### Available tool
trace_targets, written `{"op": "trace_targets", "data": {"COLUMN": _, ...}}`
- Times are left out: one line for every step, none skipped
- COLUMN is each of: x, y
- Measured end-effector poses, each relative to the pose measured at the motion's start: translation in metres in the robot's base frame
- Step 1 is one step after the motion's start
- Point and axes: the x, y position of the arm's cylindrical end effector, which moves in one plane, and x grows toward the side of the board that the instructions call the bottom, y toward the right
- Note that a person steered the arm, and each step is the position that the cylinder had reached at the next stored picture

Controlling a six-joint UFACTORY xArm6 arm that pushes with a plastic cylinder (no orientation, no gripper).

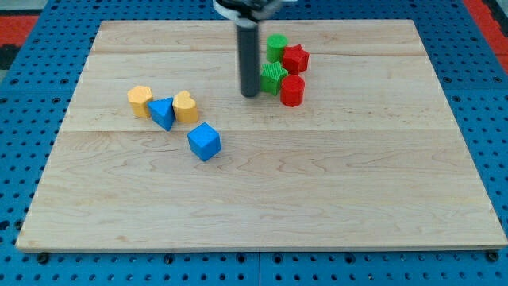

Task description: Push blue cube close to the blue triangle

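Note:
The blue cube [204,142] lies on the wooden board [317,191], left of centre. The blue triangle [163,112] sits up and to the left of it, wedged between two yellow blocks, with a small gap between cube and triangle. My tip [250,94] is moving fast at or just above the board, up and to the right of the blue cube, well apart from it, just left of a green block.
A yellow block [140,101] sits left of the triangle and a yellow heart-like block [186,106] right of it. Near the view's top are a green cylinder [276,47], a red star [295,59], a green star [274,78] and a red cylinder [292,90].

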Motion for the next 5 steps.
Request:
{"op": "trace_targets", "data": {"x": 0.073, "y": -0.039}}
{"op": "trace_targets", "data": {"x": 0.075, "y": -0.106}}
{"op": "trace_targets", "data": {"x": 0.071, "y": -0.168}}
{"op": "trace_targets", "data": {"x": 0.063, "y": -0.167}}
{"op": "trace_targets", "data": {"x": 0.077, "y": -0.162}}
